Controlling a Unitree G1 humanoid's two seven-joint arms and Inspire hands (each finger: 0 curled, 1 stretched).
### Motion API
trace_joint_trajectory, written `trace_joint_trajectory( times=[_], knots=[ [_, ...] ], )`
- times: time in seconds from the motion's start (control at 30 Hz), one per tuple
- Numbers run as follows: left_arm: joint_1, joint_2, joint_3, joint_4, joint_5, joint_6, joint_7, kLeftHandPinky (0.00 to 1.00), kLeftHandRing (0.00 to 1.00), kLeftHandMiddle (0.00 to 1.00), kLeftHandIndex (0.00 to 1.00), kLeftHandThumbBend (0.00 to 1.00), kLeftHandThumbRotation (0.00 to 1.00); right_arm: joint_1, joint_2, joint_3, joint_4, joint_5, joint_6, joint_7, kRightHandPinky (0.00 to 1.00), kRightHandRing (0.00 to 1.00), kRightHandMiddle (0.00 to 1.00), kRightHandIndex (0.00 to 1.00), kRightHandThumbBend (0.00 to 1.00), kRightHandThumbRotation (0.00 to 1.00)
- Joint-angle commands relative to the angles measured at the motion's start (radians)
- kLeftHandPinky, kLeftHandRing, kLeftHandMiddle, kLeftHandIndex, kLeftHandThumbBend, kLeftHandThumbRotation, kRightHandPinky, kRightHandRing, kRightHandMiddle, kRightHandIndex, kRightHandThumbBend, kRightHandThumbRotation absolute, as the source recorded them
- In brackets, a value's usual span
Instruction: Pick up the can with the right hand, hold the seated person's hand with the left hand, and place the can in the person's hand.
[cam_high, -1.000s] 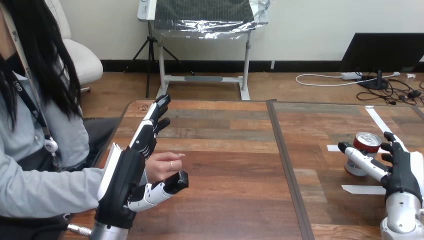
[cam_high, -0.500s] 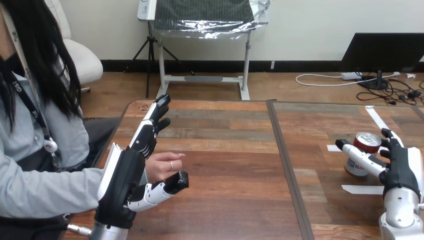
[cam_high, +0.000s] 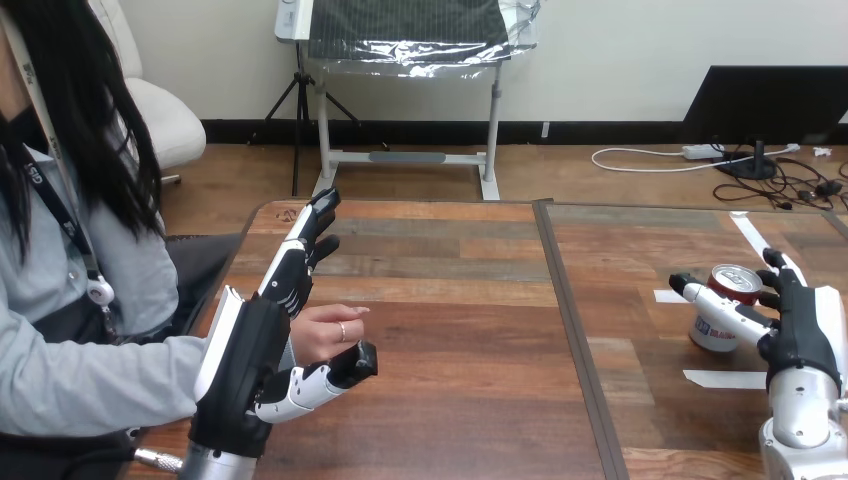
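Can (cam_high: 737, 282): red rim, white body, upright; right robot hand (cam_high: 800, 330) unclenched, flanking it.

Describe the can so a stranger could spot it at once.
On the right half of the wooden table, past the centre seam, the robot's right hand reaches around a can standing upright among white tape strips. Nothing else there is round: silver top, red band, white below.

The can (cam_high: 707, 333) stands on the table's (cam_high: 450, 330) right part, well apart from the person's hand (cam_high: 322, 336) at left.
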Motion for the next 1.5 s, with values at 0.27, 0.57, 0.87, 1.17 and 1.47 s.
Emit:
trace_joint_trajectory(
  times=[0.27, 0.57, 0.87, 1.17, 1.47],
  knots=[
    [-0.026, 0.003, 0.006, -0.043, -0.015, -0.012, 0.002, 0.92, 0.97, 0.98, 0.94, 1.00, 0.70, -0.088, -0.016, 0.007, -0.004, -0.008, 0.000, 0.007, 0.81, 0.88, 0.90, 0.93, 1.00, 0.45],
    [-0.027, 0.005, 0.010, -0.038, -0.005, -0.020, 0.007, 0.92, 0.96, 0.98, 0.94, 1.00, 0.71, -0.093, -0.017, 0.015, -0.003, -0.021, 0.013, 0.007, 0.81, 0.88, 0.90, 0.93, 1.00, 0.45],
    [-0.025, 0.003, 0.010, -0.039, -0.009, -0.021, 0.007, 0.91, 0.96, 0.97, 0.93, 1.00, 0.71, -0.097, -0.016, 0.015, -0.003, -0.025, 0.024, 0.015, 0.81, 0.88, 0.90, 0.94, 1.00, 0.46],
    [-0.024, 0.001, 0.006, -0.040, -0.019, -0.024, 0.002, 0.91, 0.95, 0.97, 0.93, 1.00, 0.71, -0.096, -0.014, 0.017, -0.003, -0.023, 0.016, 0.020, 0.80, 0.86, 0.88, 0.93, 1.00, 0.46],
    [-0.024, 0.001, 0.002, -0.041, -0.030, -0.023, -0.004, 0.91, 0.96, 0.97, 0.93, 1.00, 0.70, -0.096, -0.010, 0.020, -0.002, -0.024, 0.020, 0.023, 0.80, 0.86, 0.88, 0.92, 1.00, 0.42]
  ],
)
